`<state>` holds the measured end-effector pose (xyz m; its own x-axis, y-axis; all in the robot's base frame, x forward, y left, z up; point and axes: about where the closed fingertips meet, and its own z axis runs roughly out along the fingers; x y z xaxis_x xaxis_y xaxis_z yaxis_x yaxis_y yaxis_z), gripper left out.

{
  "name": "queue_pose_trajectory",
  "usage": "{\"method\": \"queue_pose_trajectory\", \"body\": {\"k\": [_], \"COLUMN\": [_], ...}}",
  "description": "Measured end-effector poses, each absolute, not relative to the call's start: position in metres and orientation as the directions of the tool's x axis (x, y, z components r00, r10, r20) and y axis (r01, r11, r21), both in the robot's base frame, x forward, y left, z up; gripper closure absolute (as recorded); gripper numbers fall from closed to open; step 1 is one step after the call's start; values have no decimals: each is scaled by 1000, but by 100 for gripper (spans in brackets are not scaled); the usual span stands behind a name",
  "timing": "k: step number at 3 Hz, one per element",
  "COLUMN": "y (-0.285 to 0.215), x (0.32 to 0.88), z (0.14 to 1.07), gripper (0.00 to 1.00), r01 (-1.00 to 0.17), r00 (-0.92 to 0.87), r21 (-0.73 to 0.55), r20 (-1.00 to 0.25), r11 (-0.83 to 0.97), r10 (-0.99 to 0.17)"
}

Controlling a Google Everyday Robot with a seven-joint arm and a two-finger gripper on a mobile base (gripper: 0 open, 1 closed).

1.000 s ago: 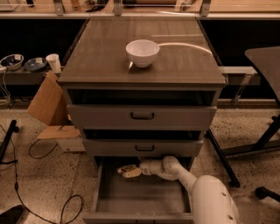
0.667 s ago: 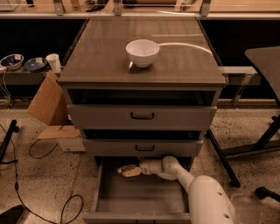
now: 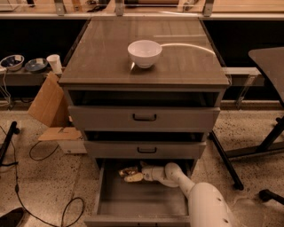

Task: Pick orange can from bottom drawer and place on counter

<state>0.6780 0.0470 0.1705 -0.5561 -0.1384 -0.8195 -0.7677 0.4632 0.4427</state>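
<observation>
The bottom drawer [image 3: 142, 200] is pulled open at the foot of the cabinet, its grey floor bare toward the front. My gripper [image 3: 133, 175] reaches into its back left part, under the drawer front above. The orange can [image 3: 127, 171], mottled golden-brown, lies right at the gripper's tip, touching it. The white arm [image 3: 206, 206] comes in from the lower right. The counter [image 3: 97, 60] is the cabinet's glossy grey-brown top; a white bowl [image 3: 144, 53] stands on it near the middle.
Two drawer fronts with black handles [image 3: 144, 117] [image 3: 146, 150] are above the open drawer. Cardboard [image 3: 48, 106] leans at the left, with cables [image 3: 42, 155] on the floor. Black table legs [image 3: 228, 164] stand at the right. A wooden ledge [image 3: 146, 13] runs behind.
The white forearm has shifted slightly to the left. The gripper stays at the can in the back of the drawer.
</observation>
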Motion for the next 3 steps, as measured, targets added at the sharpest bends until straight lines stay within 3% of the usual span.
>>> {"method": "queue_pose_trajectory", "body": {"k": [3], "y": [59], "x": [687], "z": [148], "gripper": [0], "r01": [-784], "r00": [-471], "r21": [381], "r20": [-879], "r11": [490], "r10": [-70]}}
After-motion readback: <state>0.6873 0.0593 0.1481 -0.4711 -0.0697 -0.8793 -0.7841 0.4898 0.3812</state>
